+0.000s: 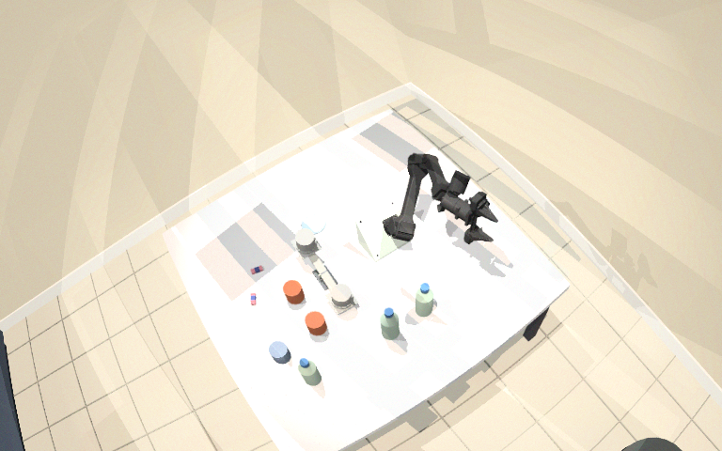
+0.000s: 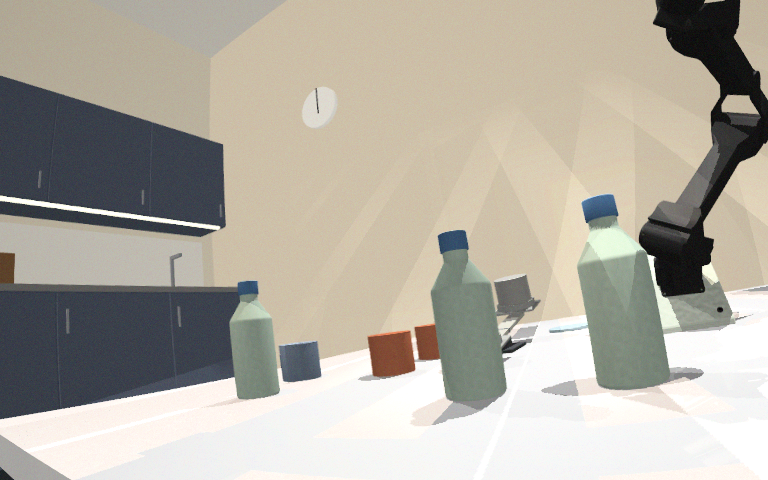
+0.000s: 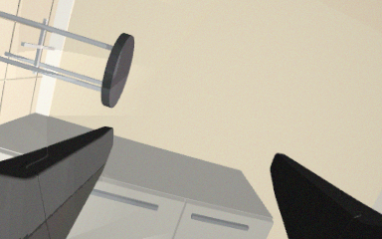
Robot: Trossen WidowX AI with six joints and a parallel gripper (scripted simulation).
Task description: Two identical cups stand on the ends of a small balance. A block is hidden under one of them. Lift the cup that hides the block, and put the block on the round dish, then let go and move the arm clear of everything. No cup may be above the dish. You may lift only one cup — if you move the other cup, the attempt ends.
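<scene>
Black gripper (image 1: 483, 224) is spread wide with nothing between the fingers, hanging over the far right part of the table (image 1: 542, 297) and pointing off toward the room; the wrist view just shows a cabinet (image 3: 199, 199) and a stool (image 3: 117, 70), no task stuff at all.

So honestly nothing looks done yet. Both grey cups sit on the ends of the little balance (image 1: 324, 273): the far cup (image 1: 306, 238) and the near cup (image 1: 341, 294). No block showing anywhere, so it's presumably under one of them. From the side view the beam seems tilted, with the far cup riding higher, so my guess is the near one is the heavy end, but that's a judgement call. The pale blue dish (image 1: 314, 227) lies just behind the far cup, nearly touching it.

Everything is left: pick a cup, lift, grab the block, drop it on the dish, back off.

Clutter: two orange cans (image 1: 293, 291) (image 1: 315, 322) close beside the balance, a blue can (image 1: 278, 351), three green bottles (image 1: 390, 323) (image 1: 423, 299) (image 1: 309, 371). The nearest orange can crowds the near cup's side.
</scene>
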